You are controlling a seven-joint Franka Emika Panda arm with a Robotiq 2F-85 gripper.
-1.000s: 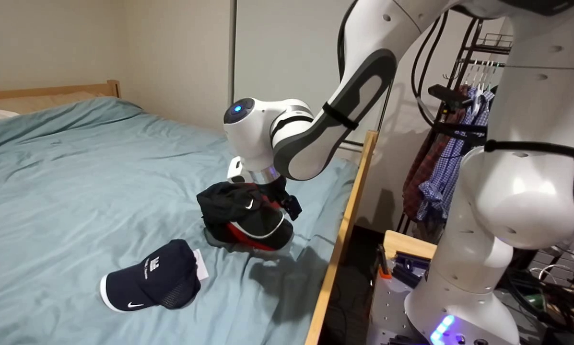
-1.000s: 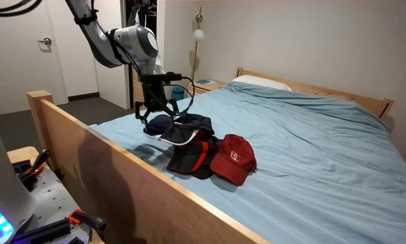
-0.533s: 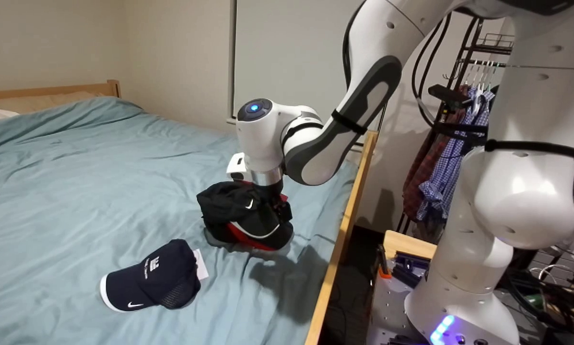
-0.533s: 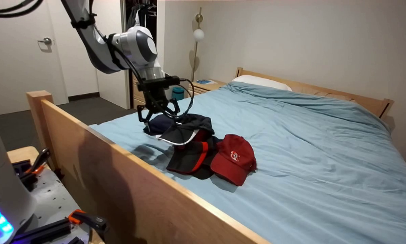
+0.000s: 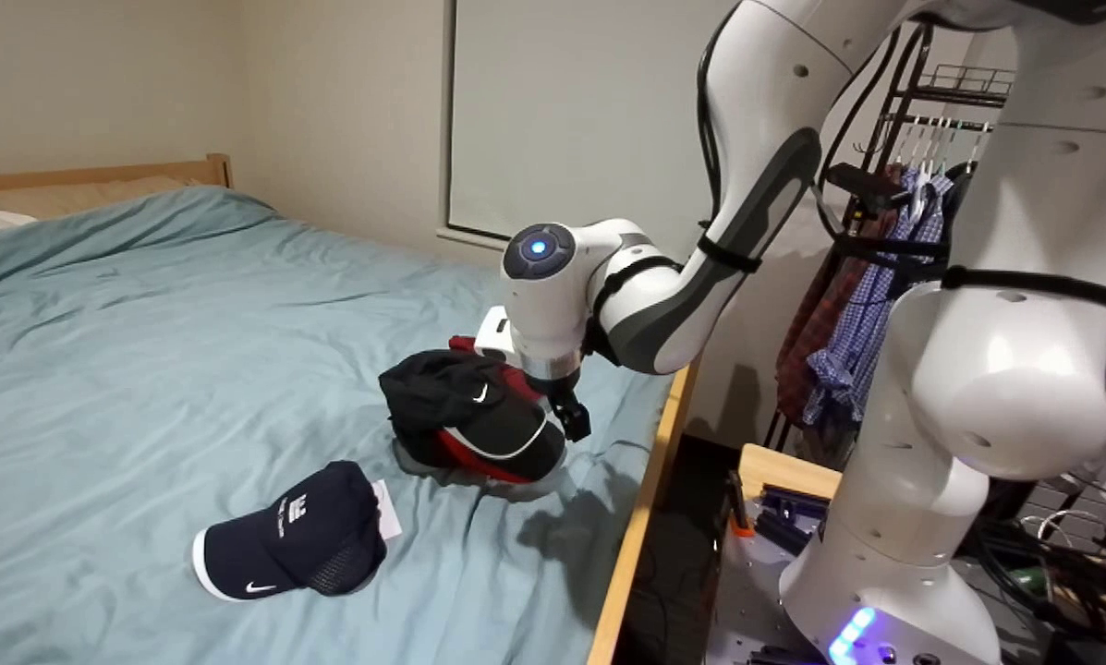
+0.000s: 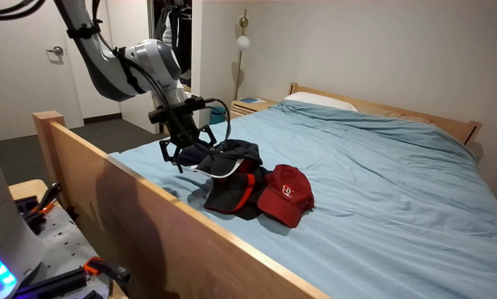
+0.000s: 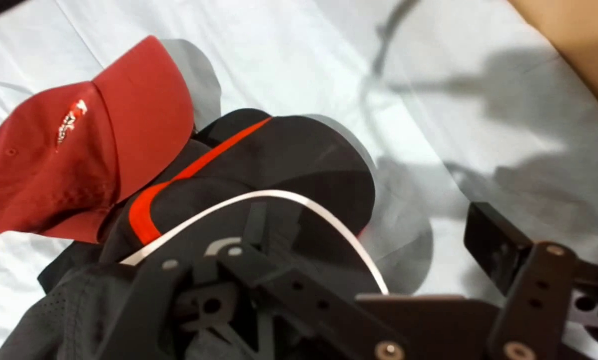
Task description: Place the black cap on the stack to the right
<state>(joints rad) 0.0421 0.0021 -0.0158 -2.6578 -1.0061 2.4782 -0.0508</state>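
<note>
Pincer [image 6: 196,162] released, fingers [image 7: 496,250] spread: in the wrist view one is over the brim of the black cap [image 5: 437,392], the other past its edge; whether the first touches, I can't tell. Left to right in an exterior view: a wooden headboard [image 5: 91,175], the rumpled blue bed [image 5: 192,369], then a navy cap [image 5: 322,522] with a Nike swoosh on its brim, white front lettering too small to read, and a pale tag [image 5: 387,511] beside it. Near that but apart, the black cap, white swoosh and white-edged brim showing, tops the stack [image 6: 227,195], over a striped cap [image 7: 308,155]; a red cap [image 6: 287,195] lies against them, its emblem illegible. Farther right come the footboard [image 5: 633,554], hung shirts [image 5: 857,305] and the arm [image 5: 1024,397], cut off at the top. In the wrist view the pincer and the lower edge hide some of the black cap.
</note>
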